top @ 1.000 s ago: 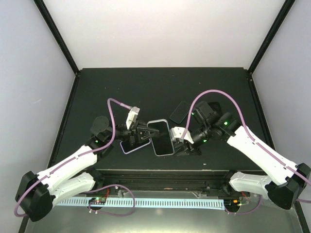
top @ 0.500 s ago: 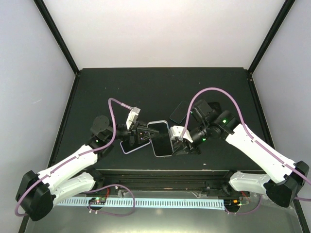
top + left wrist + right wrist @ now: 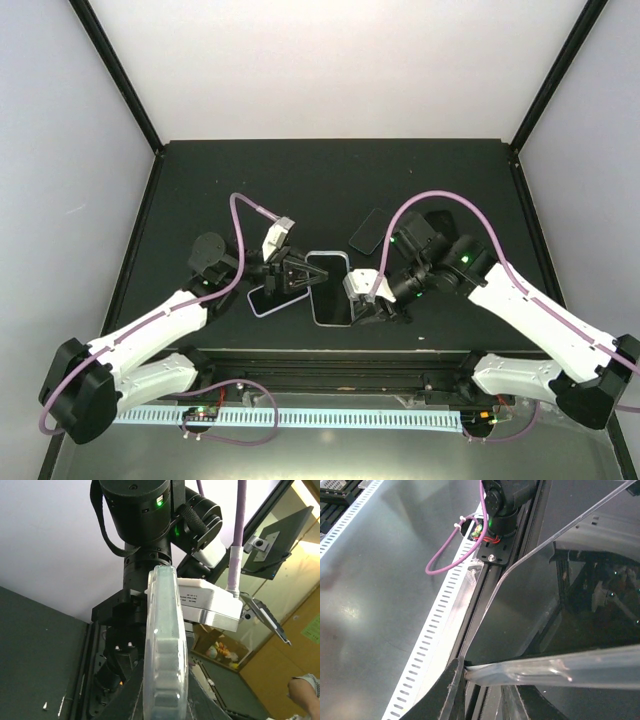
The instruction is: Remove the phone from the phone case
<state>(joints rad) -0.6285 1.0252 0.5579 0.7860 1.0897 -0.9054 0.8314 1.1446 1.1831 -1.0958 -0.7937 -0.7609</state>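
Phone case [image 3: 162, 645], phone [image 3: 330, 290] inside, in left pincer [image 3: 302, 281]; right pincer [image 3: 357, 300] at opposite rim, grip unclear

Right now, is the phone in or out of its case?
In. From above, the clear case rims the dark phone on every visible side.

The left arm [image 3: 150, 335] extends from the lower left of the top view toward frame centre. The left tool [image 3: 297, 279] is clamped on the left rim of the phone case [image 3: 165, 645]. The right arm [image 3: 535, 312] extends from the lower right toward centre. The right tool [image 3: 362, 297] straddles the opposite rim with its fingers [image 3: 452, 690] narrowly apart; whether they grip cannot be determined.
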